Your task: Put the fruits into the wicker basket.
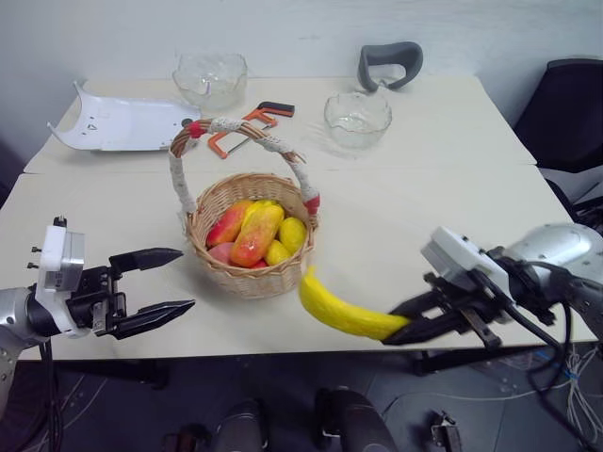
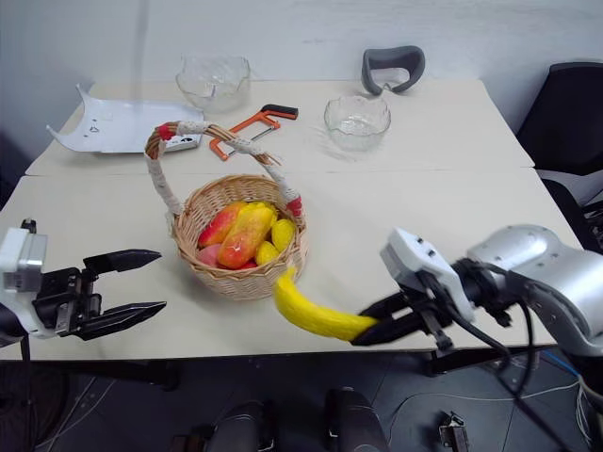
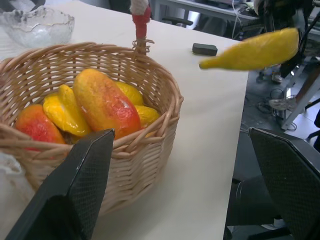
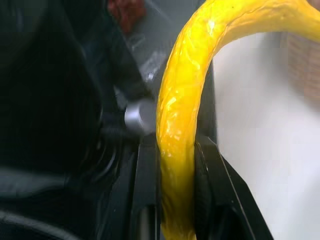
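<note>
The wicker basket (image 1: 247,281) stands mid-table with its cloth-wrapped handle (image 1: 240,132) arched over it. Inside lie a red-orange mango (image 1: 256,235), another reddish mango (image 1: 226,226) and small yellow fruits. To the right of the basket, by the table's front edge, my right gripper (image 1: 400,330) is shut on one end of a curved yellow banana (image 1: 344,313). The banana's free tip points up toward the basket's wall; in the right wrist view the banana (image 4: 180,135) is pinched between both fingers. My left gripper (image 1: 185,280) hangs open and empty left of the basket.
Two clear glass bowls (image 1: 210,77) (image 1: 358,118) stand at the back, with an orange hacksaw (image 1: 250,127) between them. A white plastic panel (image 1: 122,124) lies at the back left and a grey curved piece (image 1: 389,64) at the far edge. A dark chair (image 1: 565,113) stands right.
</note>
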